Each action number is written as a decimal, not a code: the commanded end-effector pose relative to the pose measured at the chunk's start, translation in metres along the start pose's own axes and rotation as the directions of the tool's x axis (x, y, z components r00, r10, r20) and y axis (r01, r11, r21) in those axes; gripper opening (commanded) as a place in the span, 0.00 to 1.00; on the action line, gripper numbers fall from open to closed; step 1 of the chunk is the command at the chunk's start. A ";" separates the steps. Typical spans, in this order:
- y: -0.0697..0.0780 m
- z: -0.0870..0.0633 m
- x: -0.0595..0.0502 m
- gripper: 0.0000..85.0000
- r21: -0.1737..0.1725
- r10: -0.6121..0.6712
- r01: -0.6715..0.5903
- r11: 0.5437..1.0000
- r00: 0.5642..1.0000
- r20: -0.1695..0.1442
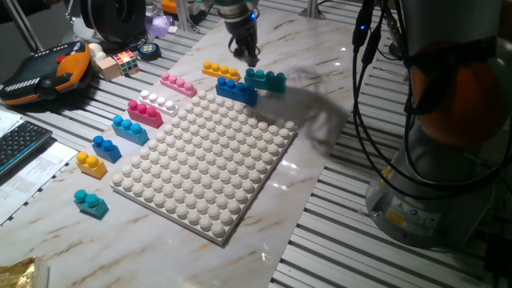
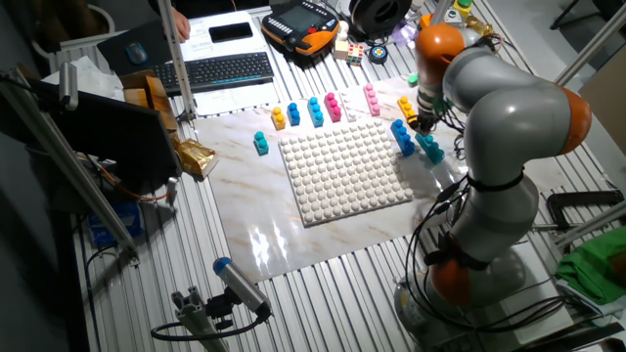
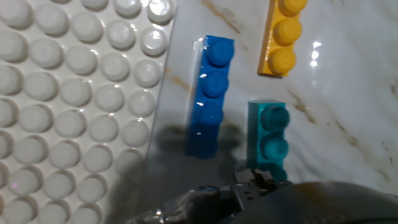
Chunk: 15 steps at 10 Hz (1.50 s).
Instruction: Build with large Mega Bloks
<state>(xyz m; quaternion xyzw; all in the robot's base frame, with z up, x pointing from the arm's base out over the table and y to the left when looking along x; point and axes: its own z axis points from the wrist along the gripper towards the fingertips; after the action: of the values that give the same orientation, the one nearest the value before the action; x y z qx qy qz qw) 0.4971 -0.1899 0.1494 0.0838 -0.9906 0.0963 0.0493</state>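
My gripper (image 1: 251,56) hangs well above the marble top at the far edge of the white baseplate (image 1: 208,160), holding nothing. Its fingers merge into one dark shape, so their spacing is unclear. Right below it lie a teal Mega Blok (image 1: 266,79) and a blue one (image 1: 237,90), side by side and off the plate. The hand view shows the blue brick (image 3: 210,93), the teal brick (image 3: 268,134) and a yellow brick (image 3: 283,37) beyond them. In the other fixed view the gripper (image 2: 423,115) sits over the same teal brick (image 2: 428,147).
More bricks line the plate's left side: yellow (image 1: 220,70), pink (image 1: 178,84), white (image 1: 160,102), magenta (image 1: 145,113), light blue (image 1: 130,130), small blue (image 1: 106,148), small yellow (image 1: 91,164), small teal (image 1: 91,203). A puzzle cube (image 1: 126,62) and a pendant (image 1: 48,70) lie further back.
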 end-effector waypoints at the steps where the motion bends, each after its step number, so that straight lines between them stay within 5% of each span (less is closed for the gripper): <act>1: -0.005 0.001 0.001 0.01 -0.003 -0.001 0.001 1.000 1.000 -0.001; 3: -0.003 0.003 -0.001 0.02 0.013 -0.022 0.023 1.000 1.000 -0.022; 6: -0.004 0.012 -0.003 0.27 0.030 -0.028 0.029 0.999 0.999 -0.019; 9: -0.004 0.020 -0.003 0.29 0.012 -0.032 0.032 0.999 0.999 -0.017; 10: -0.004 0.020 -0.003 0.27 -0.013 -0.027 0.026 1.000 0.999 -0.024; 11: -0.004 0.020 -0.003 0.20 -0.073 -0.007 0.003 0.997 0.999 -0.053; 13: -0.004 0.020 -0.003 0.16 -0.058 -0.003 -0.002 0.998 0.996 -0.085; 15: -0.004 0.020 -0.003 0.01 -0.082 -0.047 0.042 0.996 0.997 -0.056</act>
<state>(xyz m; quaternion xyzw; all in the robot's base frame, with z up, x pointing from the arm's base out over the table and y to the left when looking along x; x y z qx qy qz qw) 0.4986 -0.1975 0.1300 0.0982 -0.9901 0.0565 0.0833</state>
